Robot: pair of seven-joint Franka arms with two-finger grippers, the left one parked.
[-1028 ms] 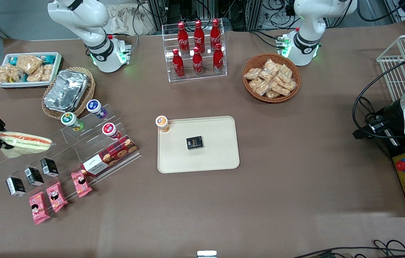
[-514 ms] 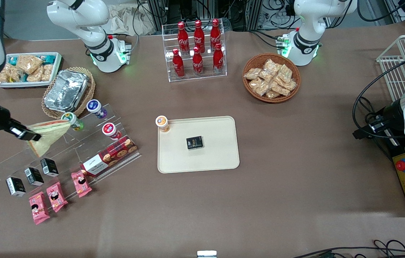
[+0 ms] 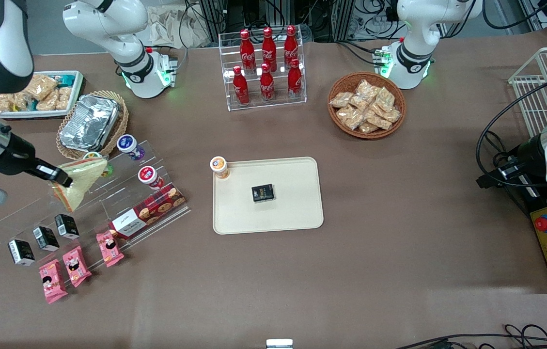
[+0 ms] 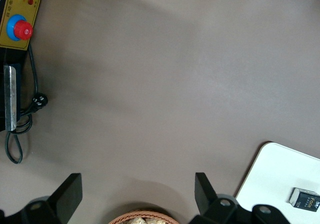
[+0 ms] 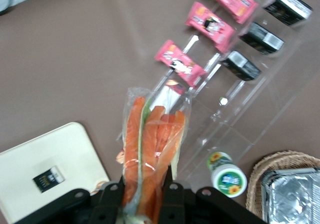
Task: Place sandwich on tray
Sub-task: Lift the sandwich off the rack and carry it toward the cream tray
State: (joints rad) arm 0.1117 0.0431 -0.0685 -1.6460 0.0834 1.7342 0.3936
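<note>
My right gripper (image 3: 62,180) is shut on the clear-wrapped sandwich (image 3: 79,182), holding it in the air above the clear acrylic step rack (image 3: 94,203) toward the working arm's end of the table. In the right wrist view the sandwich (image 5: 150,144) shows its orange and green filling, pinched at its base between the gripper (image 5: 146,190) fingers. The cream tray (image 3: 292,213) lies flat in the middle of the table with a small black box (image 3: 262,192) on it and an orange-lidded cup (image 3: 219,166) at one corner. Tray (image 5: 55,154) and black box (image 5: 48,178) also appear in the wrist view.
Lidded cups (image 3: 148,176), a cookie box (image 3: 148,212), black boxes (image 3: 44,237) and pink packets (image 3: 77,264) sit on and by the rack. A foil container (image 3: 90,122) in a basket, a white snack tray (image 3: 36,94), a cola rack (image 3: 266,68) and a cracker basket (image 3: 366,105) stand farther from the camera.
The gripper has carried the sandwich upward and toward the tray, over the rack. The sandwich has turned from lying sideways to hanging point-down from the fingers.
</note>
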